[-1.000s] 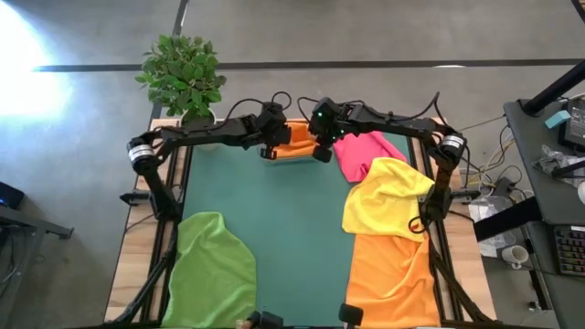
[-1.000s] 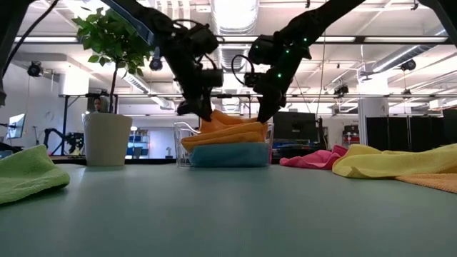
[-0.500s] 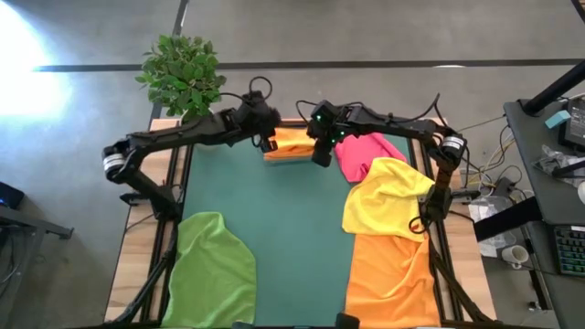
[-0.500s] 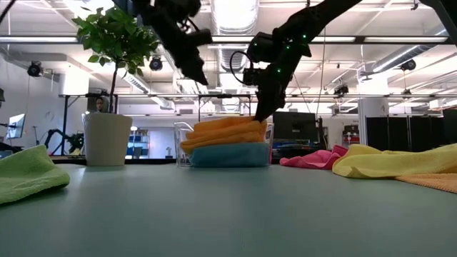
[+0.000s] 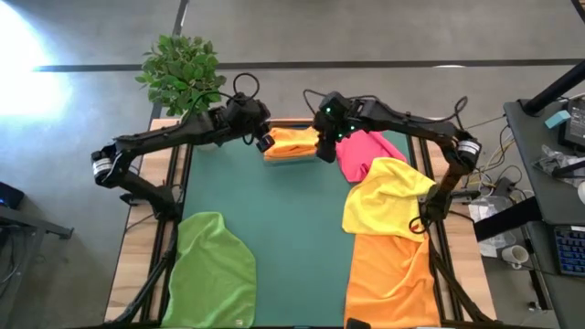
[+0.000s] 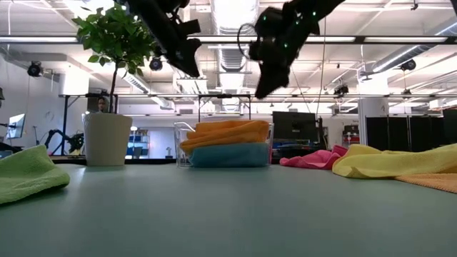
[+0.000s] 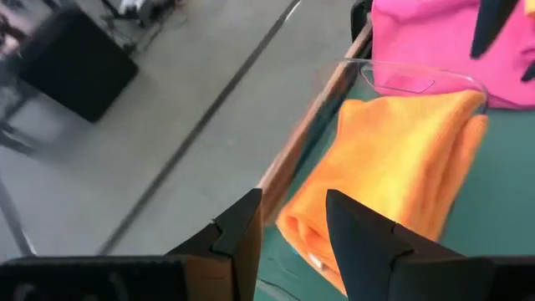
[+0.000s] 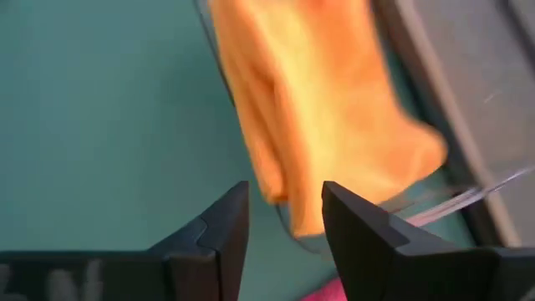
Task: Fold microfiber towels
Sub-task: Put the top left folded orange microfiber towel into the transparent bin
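Folded orange towels [image 5: 291, 143] over a light blue towel [image 6: 230, 155] fill the clear tray [image 6: 184, 146] at the table's far edge. Both the left gripper [image 5: 265, 142] and right gripper [image 5: 324, 149] hover above it, fingers parted and empty. Pink [image 5: 361, 153], yellow [image 5: 388, 196], orange [image 5: 388, 274] and green [image 5: 215, 270] towels lie loose; a potted plant [image 5: 186, 78] stands nearby.

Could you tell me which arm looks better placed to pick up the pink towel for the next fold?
Probably the right. The right hand hangs open and empty just beside the pink towel, while the left hand, also open, sits on the far side of the clear tray of folded orange towels.
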`<action>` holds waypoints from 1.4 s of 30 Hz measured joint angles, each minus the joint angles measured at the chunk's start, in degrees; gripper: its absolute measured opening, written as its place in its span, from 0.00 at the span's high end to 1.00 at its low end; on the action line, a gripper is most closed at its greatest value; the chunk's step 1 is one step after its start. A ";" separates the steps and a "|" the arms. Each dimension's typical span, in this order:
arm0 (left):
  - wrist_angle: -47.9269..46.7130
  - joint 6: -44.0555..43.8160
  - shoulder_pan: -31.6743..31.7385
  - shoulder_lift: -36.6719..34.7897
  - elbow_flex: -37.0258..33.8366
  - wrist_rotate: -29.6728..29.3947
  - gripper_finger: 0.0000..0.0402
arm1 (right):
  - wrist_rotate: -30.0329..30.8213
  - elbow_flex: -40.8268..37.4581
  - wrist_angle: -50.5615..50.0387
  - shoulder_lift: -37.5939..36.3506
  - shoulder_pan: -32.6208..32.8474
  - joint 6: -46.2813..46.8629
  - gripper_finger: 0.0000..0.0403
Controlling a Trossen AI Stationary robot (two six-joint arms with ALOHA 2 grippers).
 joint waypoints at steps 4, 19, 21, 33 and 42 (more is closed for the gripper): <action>-1.78 -2.04 -0.32 -0.06 -0.26 2.99 0.71 | 0.02 2.48 6.19 -0.41 0.00 2.01 0.65; -3.14 -0.25 -1.96 -4.16 -0.79 4.28 0.71 | -4.13 16.81 -5.88 14.50 -3.80 13.54 0.81; -3.12 -0.13 -1.95 -5.79 -0.85 4.29 0.71 | -4.18 17.72 -7.37 16.00 -3.81 13.42 0.85; -3.27 0.03 -1.92 -9.88 -1.49 4.30 0.71 | -13.51 26.43 -18.85 27.36 -4.06 10.53 0.98; -3.38 1.58 -1.83 -9.55 -3.22 4.30 0.71 | -10.39 36.04 -25.86 36.25 -4.13 8.55 0.98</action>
